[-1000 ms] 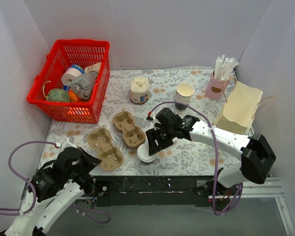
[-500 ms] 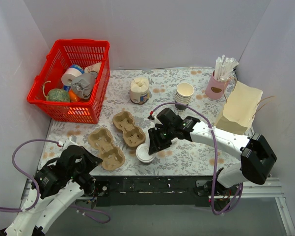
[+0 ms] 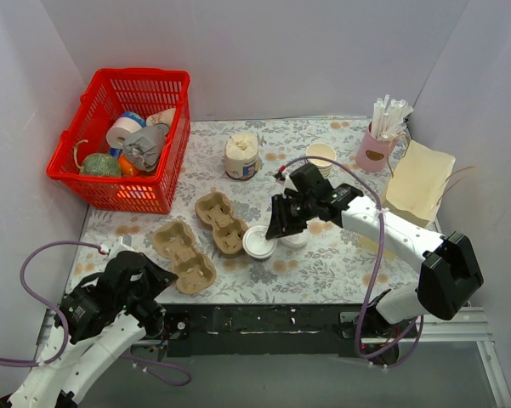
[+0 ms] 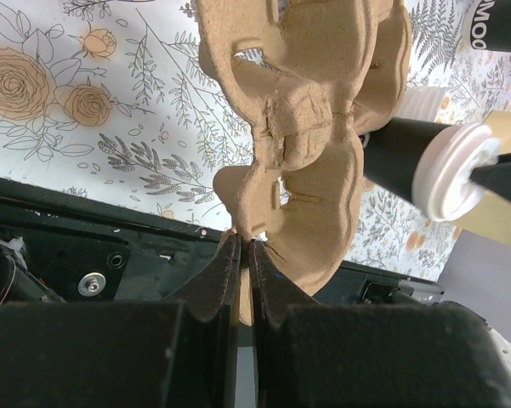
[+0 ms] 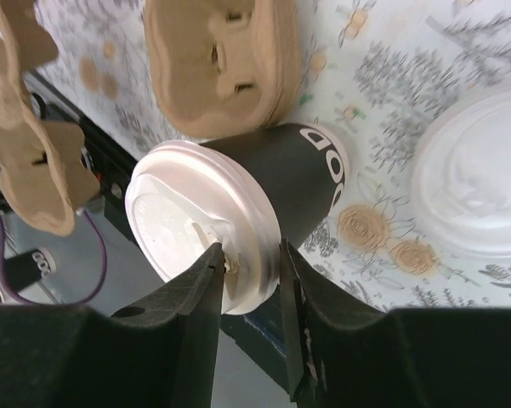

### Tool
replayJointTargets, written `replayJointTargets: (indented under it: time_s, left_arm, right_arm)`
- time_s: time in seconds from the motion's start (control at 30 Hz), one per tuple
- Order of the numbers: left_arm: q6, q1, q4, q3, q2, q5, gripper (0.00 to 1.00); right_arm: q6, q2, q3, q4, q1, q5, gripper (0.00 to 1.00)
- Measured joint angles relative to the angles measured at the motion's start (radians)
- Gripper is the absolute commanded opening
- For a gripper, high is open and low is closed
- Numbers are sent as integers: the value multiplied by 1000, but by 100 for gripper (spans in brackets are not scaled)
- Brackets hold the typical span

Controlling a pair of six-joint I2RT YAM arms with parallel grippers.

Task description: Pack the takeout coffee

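Counter: flower-printed counter (image 3: 323, 270), boxed in by pale grey walls (image 3: 281, 51).
Coffee: a dark takeout coffee cup with a white lid (image 5: 264, 187) is shown upright just beside the farther brown moulded-pulp cup carrier (image 3: 223, 223). A second white round lid (image 5: 476, 191) sits close by. Whether the cup's base is clear of the cloth cannot be told.
Right hand: the right hand (image 5: 245, 270) is clamped on the near edge of the lid alone; the cup wall is not gripped.
Left hand: the left hand (image 4: 242, 255) is pinched tight, apparently on the rim of the nearer brown moulded-pulp cup carrier (image 4: 310, 170).
Risk: with so little lid caught, the lid could be pulled free, or the cup could swing and slip, and coffee would be spilled. If the cup is lowered off-centre, a well could be missed and the light carrier tipped.
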Motion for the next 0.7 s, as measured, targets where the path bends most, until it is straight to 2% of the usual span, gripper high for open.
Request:
replayJointTargets:
  time_s: [0.23,0.5,0.7]
  left_arm:
    - [-31,0,19,-13,0,-14,0]
    - [-43,0,38,-26,2,-18,0]
    - [-52,0,38,-26,2,-26,0]
  right_arm:
    - [0,45,82,21,-126,-27,35]
    - [7,177,159,46,-214,-66,33]
    - [2,192,194,49,-265,-69,33]
